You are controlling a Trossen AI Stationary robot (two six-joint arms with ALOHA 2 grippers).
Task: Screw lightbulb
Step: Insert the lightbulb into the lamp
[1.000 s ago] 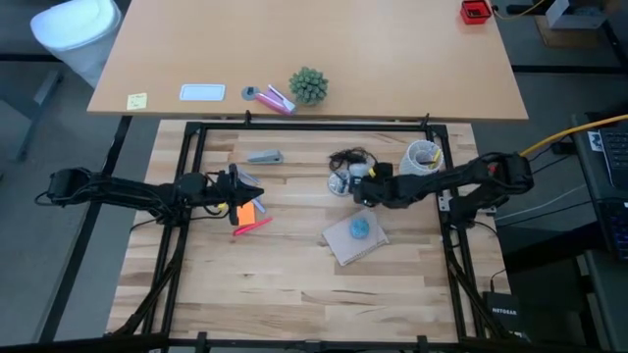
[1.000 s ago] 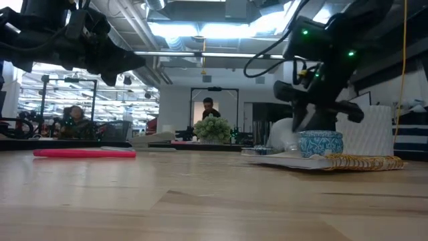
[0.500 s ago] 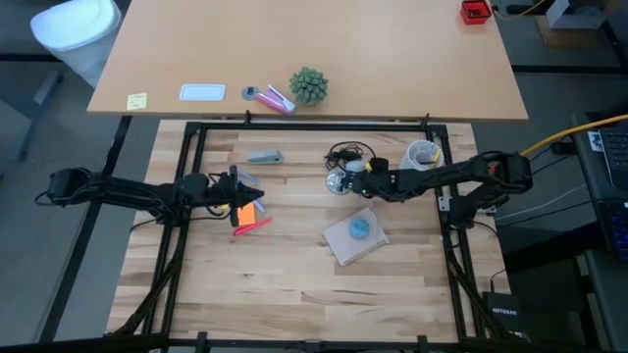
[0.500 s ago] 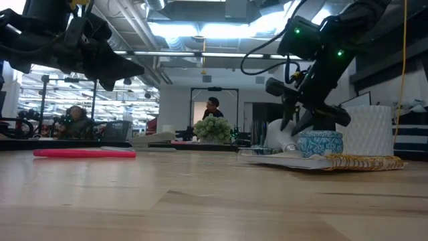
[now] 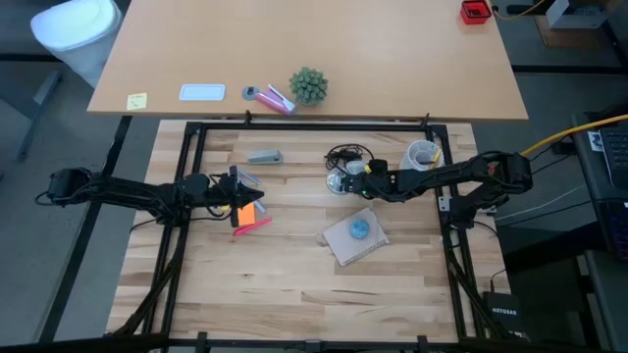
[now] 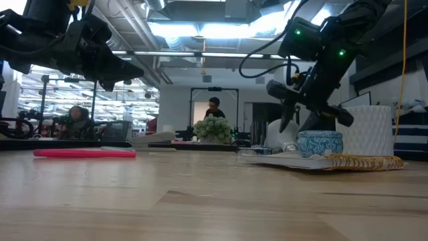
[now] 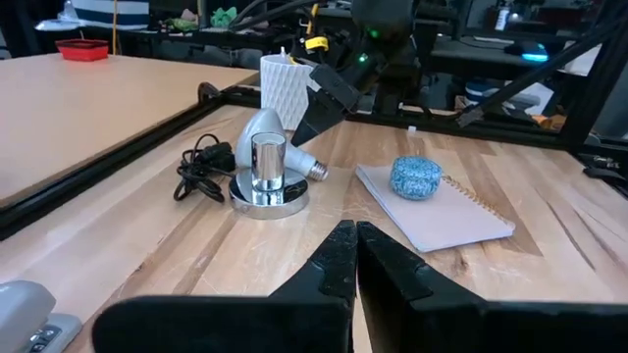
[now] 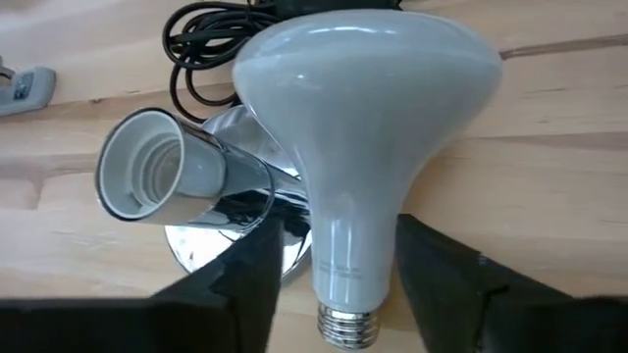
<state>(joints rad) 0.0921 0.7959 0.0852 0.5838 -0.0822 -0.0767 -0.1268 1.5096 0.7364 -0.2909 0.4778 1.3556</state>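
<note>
The lightbulb (image 8: 363, 147) is a frosted white flood bulb lying on its side on the wood, its wide head by the black cord (image 8: 211, 29) and its screw base (image 8: 343, 328) toward my right wrist. Next to it stands the shiny round socket (image 7: 267, 172) with its white-lined tube (image 8: 147, 176). My right gripper (image 5: 363, 176) slants down over the bulb, open, one finger on each side of the bulb's neck. My left gripper (image 7: 351, 245) hangs shut above the table's left half, holding nothing.
A spiral notebook (image 5: 343, 245) with a blue blob (image 5: 360, 228) lies just near of the socket. A white ribbed cup (image 5: 424, 155) stands behind my right arm. A pink pen (image 5: 253, 224) and an orange piece (image 5: 247, 209) lie under my left gripper; a grey object (image 5: 265, 156) sits farther back.
My right gripper has moved only slightly, over the bulb and socket, and has tipped a little. The bulb has shifted a little beside the socket.
</note>
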